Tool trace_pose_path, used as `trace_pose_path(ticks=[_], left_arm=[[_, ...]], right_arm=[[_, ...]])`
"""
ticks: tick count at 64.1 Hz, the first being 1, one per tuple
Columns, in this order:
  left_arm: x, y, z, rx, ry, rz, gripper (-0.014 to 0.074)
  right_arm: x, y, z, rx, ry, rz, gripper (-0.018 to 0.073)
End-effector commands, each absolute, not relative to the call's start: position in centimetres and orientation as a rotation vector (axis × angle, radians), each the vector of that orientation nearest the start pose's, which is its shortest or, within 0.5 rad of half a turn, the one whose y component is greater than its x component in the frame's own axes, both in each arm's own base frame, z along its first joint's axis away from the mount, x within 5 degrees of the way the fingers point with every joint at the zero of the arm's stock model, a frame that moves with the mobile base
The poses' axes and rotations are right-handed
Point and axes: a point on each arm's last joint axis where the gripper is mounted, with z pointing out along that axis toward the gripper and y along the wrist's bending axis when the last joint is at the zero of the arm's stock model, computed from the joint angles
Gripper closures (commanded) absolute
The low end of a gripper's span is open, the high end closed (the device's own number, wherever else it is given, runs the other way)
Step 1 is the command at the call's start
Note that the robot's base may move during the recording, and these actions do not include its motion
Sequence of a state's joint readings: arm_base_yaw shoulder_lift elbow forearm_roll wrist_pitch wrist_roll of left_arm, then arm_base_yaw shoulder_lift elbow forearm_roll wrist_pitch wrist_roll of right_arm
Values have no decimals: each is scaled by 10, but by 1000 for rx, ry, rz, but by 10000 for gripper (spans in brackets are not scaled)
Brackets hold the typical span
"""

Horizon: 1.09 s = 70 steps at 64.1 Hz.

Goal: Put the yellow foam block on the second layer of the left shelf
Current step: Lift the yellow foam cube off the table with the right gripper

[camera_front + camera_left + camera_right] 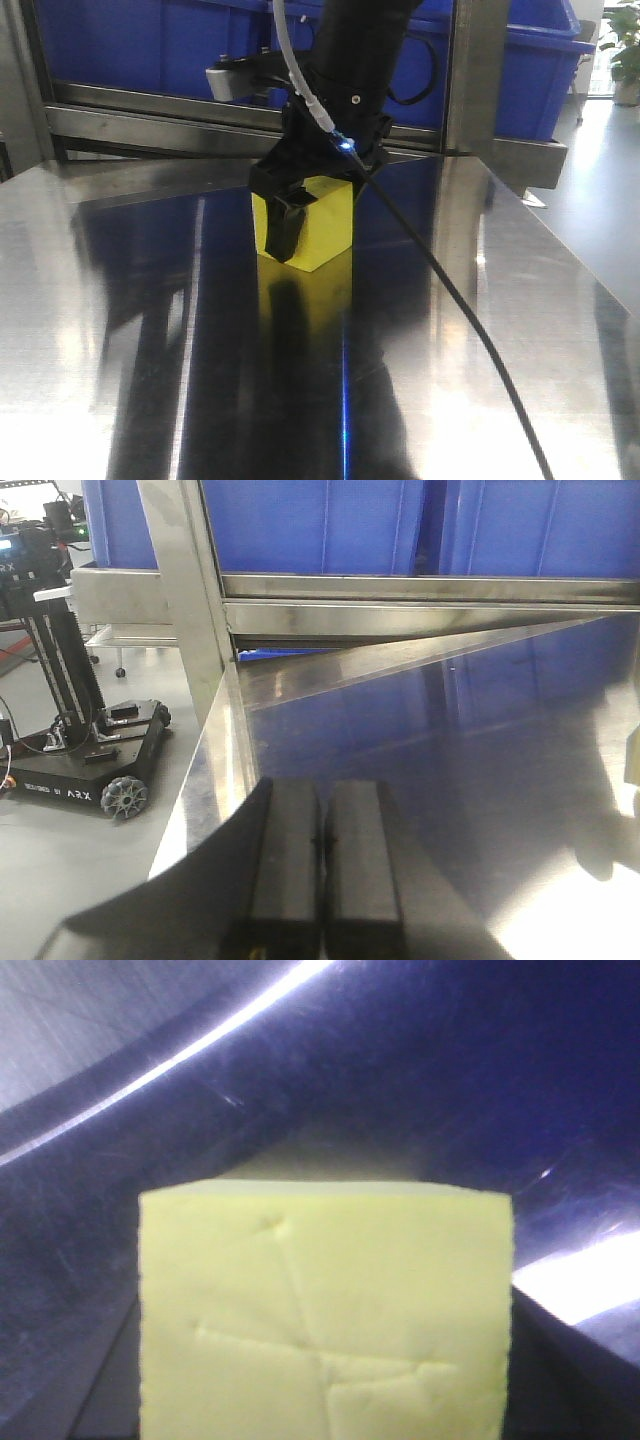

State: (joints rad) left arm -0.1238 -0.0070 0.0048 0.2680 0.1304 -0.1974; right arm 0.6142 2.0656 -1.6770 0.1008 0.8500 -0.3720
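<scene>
One yellow foam block (330, 215) between the two right jaws.

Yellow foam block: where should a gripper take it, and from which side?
Pinch two opposite side faces of the yellow foam block, coming down from above: it sits flat on the steel tabletop, sides flat and parallel. The right gripper straddles it so.
</scene>
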Motion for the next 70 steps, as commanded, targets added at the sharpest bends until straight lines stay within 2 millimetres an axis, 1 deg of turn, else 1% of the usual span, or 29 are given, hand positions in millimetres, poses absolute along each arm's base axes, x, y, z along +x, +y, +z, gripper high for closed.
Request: trace_pose_path(ticks=[1,8,13,24,28,32,33,39,40,42,43,49,50,54,55,58,60,65,67,68,69,70], left_arm=[[56,-6,199,140,1533,-44,460],[56,-6,199,140,1533,-44,460],[56,-6,199,140,1533,-44,460],[56,-6,199,140,1533,-44,460],[56,-6,199,140,1533,-44,460],[56,-6,199,140,1533,-44,460],[56,-6,199,140,1533,-44,460],[56,-6,199,140,1533,-44,460],[56,-6,199,140,1533,-44,460],[56,-6,199,140,1533,-44,460],[56,-6,199,140,1533,-44,460],[56,-6,199,140,1533,-44,460],[56,-6,199,140,1533,-44,460],[56,-6,199,140,1533,-44,460],[56,-6,199,140,1533,-44,460],[56,-6,199,140,1533,-44,460],[56,-6,199,140,1533,-44,460],[56,-6,199,140,1533,-44,460],[56,-6,199,140,1533,-44,460],[56,-6,199,140,1533,-44,460],[56,-6,199,140,1533,-44,460],[56,-6,199,140,1533,-44,460]], right_arm=[[365,261,263,-1169,2303,198,92],[363,259,273,-1155,2274,201,195],[360,257,283,-1146,2255,204,234],[347,247,306,-1109,2220,215,239],[338,241,314,-1073,2196,225,239],[329,233,316,-1035,2185,232,239],[327,230,319,-1022,2170,234,239],[311,210,318,-946,2156,239,240],[306,205,321,-931,2146,241,240],[301,198,321,-904,2134,241,240],[297,194,317,-896,2142,239,240],[280,167,316,-814,2125,229,240],[276,162,311,-807,2136,224,240],[264,142,310,-746,2139,211,240],[260,136,305,-729,2151,205,240],[250,122,305,-685,2147,196,240],[243,112,300,-656,2162,185,240],[225,91,299,-589,2151,165,240],[220,84,296,-565,2158,154,240],[215,80,298,-547,2147,150,240],[211,75,295,-530,2152,142,240],[208,72,297,-521,2139,139,240]])
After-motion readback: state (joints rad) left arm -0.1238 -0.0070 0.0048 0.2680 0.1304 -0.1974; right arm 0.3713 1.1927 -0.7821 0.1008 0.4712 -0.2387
